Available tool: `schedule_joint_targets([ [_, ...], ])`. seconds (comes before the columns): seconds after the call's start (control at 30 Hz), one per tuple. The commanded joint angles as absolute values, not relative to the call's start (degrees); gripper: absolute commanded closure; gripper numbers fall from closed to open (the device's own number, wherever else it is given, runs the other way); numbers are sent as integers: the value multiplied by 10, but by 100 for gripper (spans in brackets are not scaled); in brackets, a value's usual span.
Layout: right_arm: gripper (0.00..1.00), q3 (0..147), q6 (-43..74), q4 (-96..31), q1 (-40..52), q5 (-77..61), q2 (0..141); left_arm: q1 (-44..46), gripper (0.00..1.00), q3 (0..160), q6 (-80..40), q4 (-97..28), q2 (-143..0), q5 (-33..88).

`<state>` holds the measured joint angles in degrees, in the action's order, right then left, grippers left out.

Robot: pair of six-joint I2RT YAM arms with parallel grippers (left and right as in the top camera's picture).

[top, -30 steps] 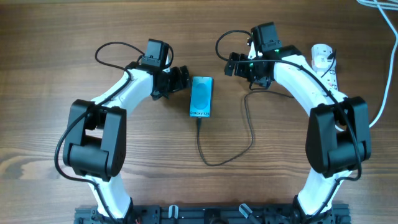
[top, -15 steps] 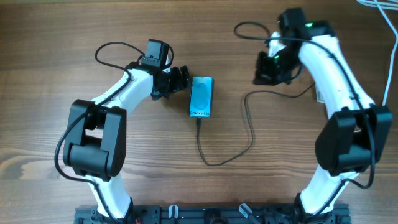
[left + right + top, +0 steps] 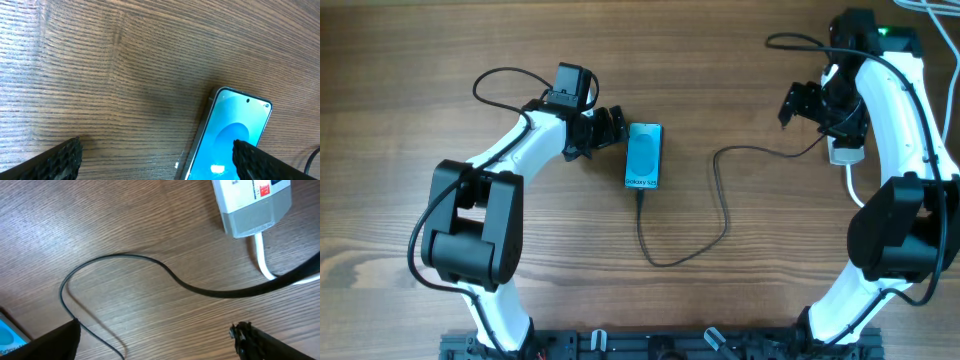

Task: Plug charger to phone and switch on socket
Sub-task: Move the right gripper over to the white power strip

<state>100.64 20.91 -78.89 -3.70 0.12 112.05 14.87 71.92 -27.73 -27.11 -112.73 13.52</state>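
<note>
L jaws are gaping wide beside phone; R jaws are gaping, hovering nr socket; charger is looping across counter.

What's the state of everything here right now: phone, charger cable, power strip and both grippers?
phone: lying flat, screen lit turquoise
charger: slack loop, tip at the phone's lower end, looks plugged in
socket: switch not visible, on or off cannot be told
left gripper: open, empty, beside the phone
right gripper: open, empty
</note>
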Motion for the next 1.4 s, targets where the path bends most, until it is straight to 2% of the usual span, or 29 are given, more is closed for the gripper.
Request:
schedule_joint_targets([
  [0.0,0,1010,226,-786,-40,25,1112,149,0,719,-275,-270,-1135,134],
  [0.13,0,1010,362,-777,-59,151,1112,149,0,719,-275,-270,-1135,134],
  [0.27,0,1010,365,-733,-85,155,1112,149,0,719,-275,-270,-1135,134],
  [0.4,0,1010,425,-715,-114,131,1112,149,0,719,-275,-270,-1135,134],
  [0.53,0,1010,401,-614,-140,32,1112,149,0,719,-275,-270,-1135,134],
  [0.63,0,1009,360,-566,-140,74,1112,149,0,719,-275,-270,-1135,134],
  [0.83,0,1009,377,-558,-144,163,1112,149,0,719,-275,-270,-1135,134],
  [1.37,0,926,409,-550,-233,164,1113,149,0,719,-275,-270,-1135,134],
])
